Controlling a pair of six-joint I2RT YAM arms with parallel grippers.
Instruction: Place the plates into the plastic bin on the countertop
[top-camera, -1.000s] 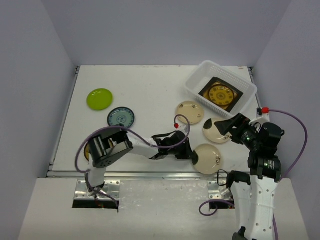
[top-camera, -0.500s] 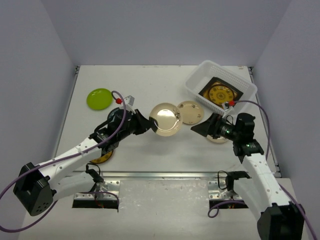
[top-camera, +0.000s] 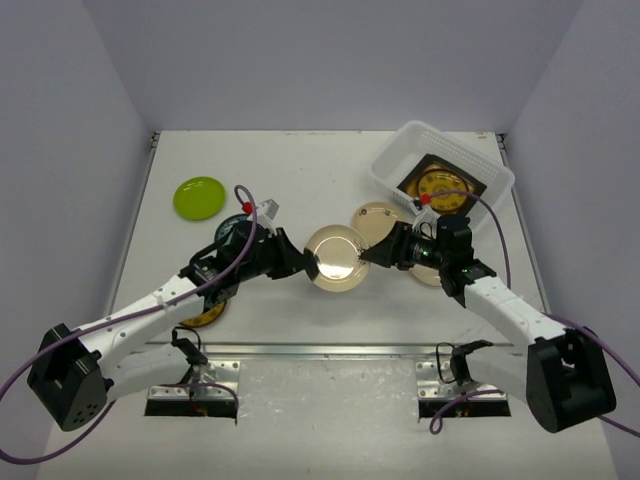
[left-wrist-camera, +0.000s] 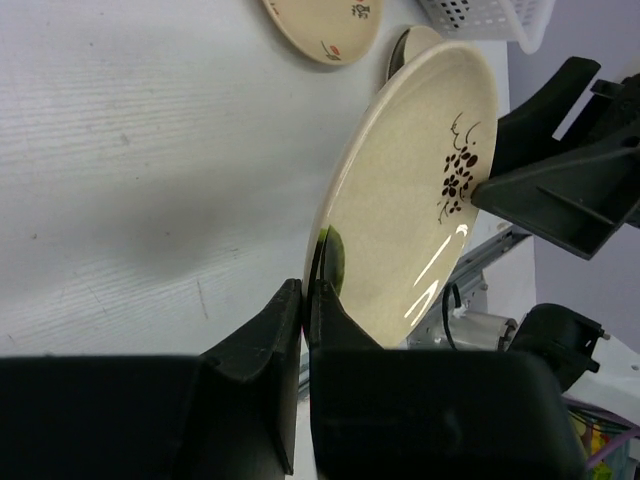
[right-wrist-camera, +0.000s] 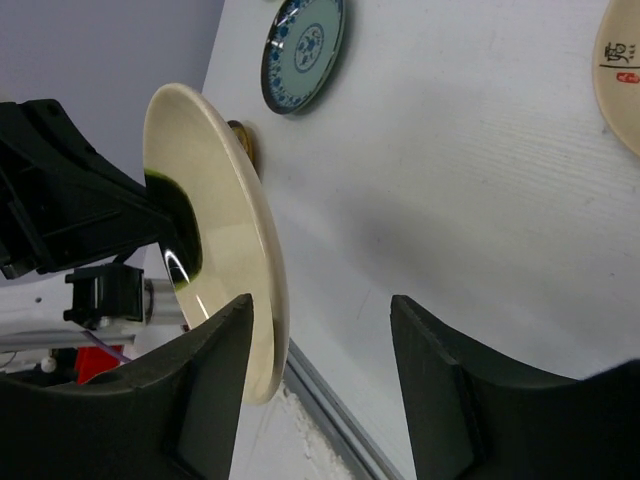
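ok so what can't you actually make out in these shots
top view: yellow-brown plate mostly under the left arm.
top view: second cream plate, only a sliver past the right arm.
right wrist: whether the right end effector touches the held cream plate; its finger covers the rim.
left wrist: plastic bin cut off by the top edge.

The left arm (top-camera: 130, 318) and right arm (top-camera: 505, 305) wear white shells with black joints and bases. A purple cable (top-camera: 470, 194) loops along each, with a small red cap (top-camera: 246, 205) near the wrist.
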